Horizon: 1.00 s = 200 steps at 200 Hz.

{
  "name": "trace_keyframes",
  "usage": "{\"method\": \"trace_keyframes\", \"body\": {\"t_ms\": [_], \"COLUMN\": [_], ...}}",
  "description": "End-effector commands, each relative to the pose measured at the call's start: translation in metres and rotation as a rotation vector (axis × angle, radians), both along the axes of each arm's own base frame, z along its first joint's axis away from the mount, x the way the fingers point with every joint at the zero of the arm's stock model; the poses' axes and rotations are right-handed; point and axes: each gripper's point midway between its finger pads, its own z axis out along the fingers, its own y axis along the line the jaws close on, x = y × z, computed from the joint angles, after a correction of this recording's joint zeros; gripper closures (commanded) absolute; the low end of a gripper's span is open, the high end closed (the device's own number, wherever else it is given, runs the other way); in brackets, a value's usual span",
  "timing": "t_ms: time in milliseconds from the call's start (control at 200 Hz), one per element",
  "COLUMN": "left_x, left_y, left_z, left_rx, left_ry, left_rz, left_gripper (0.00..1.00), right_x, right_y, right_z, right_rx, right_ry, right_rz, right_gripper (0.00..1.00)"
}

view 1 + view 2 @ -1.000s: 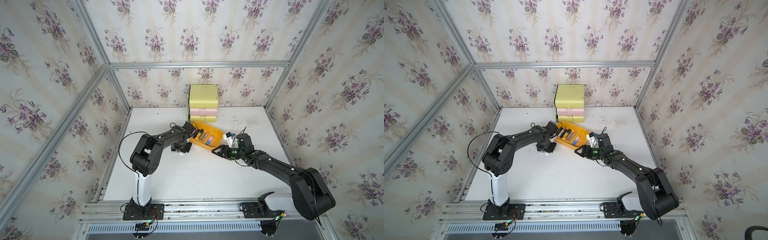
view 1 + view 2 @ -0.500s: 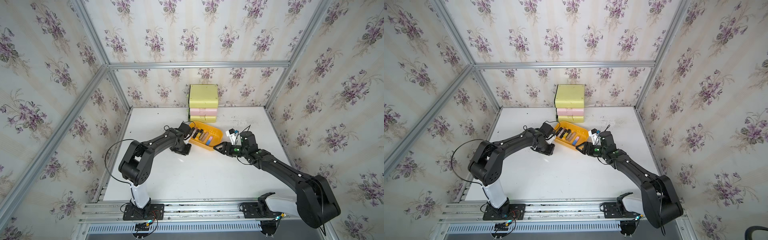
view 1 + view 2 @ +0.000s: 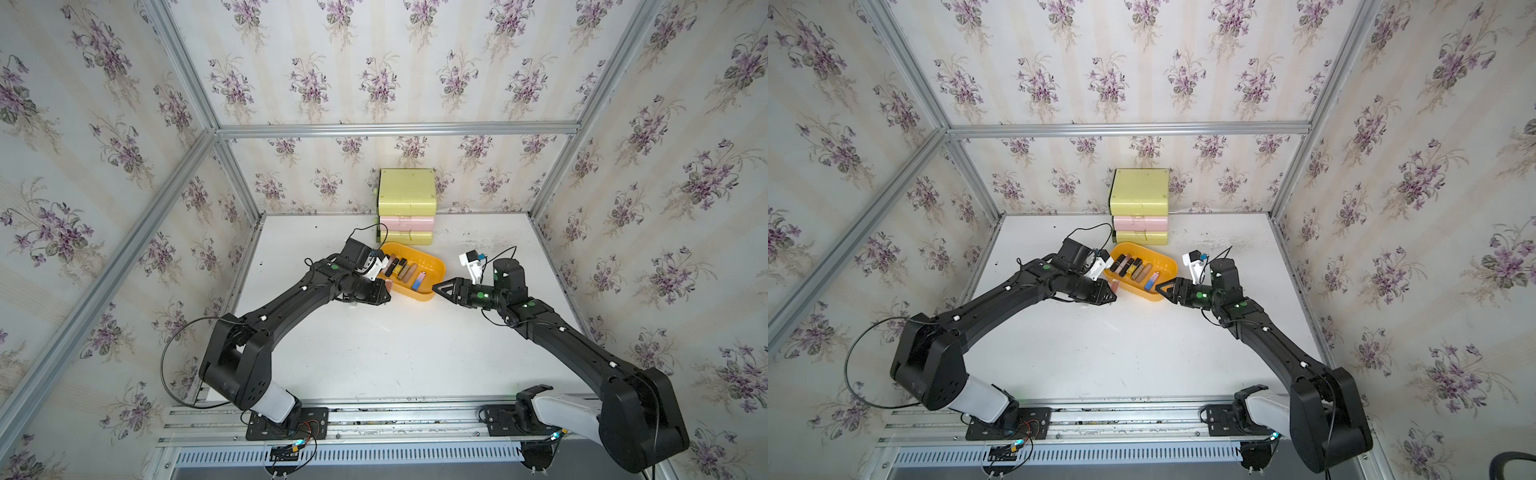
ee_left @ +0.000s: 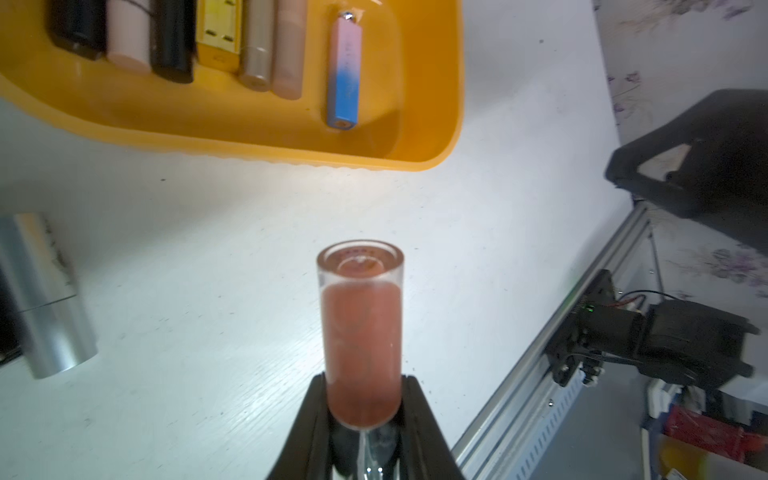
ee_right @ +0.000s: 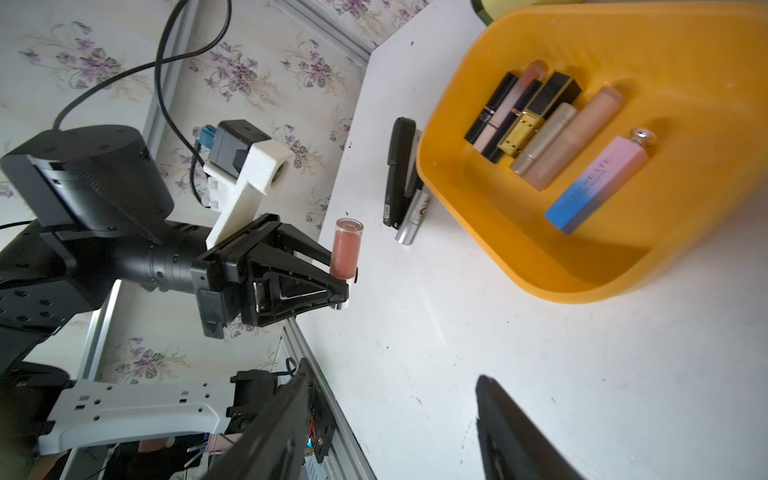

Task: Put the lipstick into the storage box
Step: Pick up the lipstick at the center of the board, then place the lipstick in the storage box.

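- My left end effector point(image 4: 362, 384) is pressed together on the lipstick point(image 4: 360, 328), a clear tube of pinkish-red colour, and pinches its lower part between both fingers.
- In the right wrist view the lipstick point(image 5: 346, 249) stands roughly upright in that grip, its flat clear end on top.
- In a top view the lipstick point(image 3: 389, 285) is outside the orange-yellow storage box point(image 3: 432, 266), just beside the long wall that faces my left arm.
- The tube's lower end does not touch the bench point(image 3: 374, 353).
- Other lipsticks lie side by side in the box. A pink-to-blue tube point(image 4: 344, 70) lies a little apart from them.
- My right end effector point(image 3: 436, 287) is spread with nothing between its fingers, and its tips are just beside the box's near right corner.
- A black tube point(image 5: 400, 174) and a silver tube point(image 5: 411, 220) lie on the bench a little way off from the box.
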Motion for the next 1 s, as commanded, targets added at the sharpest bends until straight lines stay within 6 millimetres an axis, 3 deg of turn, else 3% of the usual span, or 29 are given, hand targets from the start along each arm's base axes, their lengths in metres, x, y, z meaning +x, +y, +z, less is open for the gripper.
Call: {"method": "trace_keyframes", "body": {"t_ms": [0, 140, 315, 634, 994], "left_x": [-0.002, -0.006, -0.012, -0.023, -0.028], "left_y": [-0.024, -0.038, -0.048, -0.051, -0.054], "left_z": [0.034, 0.055, 0.070, 0.080, 0.082], "left_rx": [-0.187, -0.315, -0.412, -0.424, -0.427], "left_ry": [-0.034, -0.045, -0.044, -0.055, -0.058], "left_rz": [-0.062, -0.116, -0.162, -0.190, -0.205], "left_gripper": [0.91, 0.91, 0.91, 0.91, 0.91], "right_x": [-0.007, -0.013, -0.017, -0.015, -0.006], "right_y": [0.011, 0.025, 0.047, 0.076, 0.082], "right_z": [0.028, 0.047, 0.056, 0.051, 0.060], "right_rx": [0.096, 0.144, 0.147, 0.126, 0.138], "right_ry": [-0.071, -0.117, -0.135, -0.120, -0.131], "right_rz": [0.088, 0.148, 0.205, 0.243, 0.211], "right_gripper": [0.33, 0.33, 0.34, 0.37, 0.47]}}
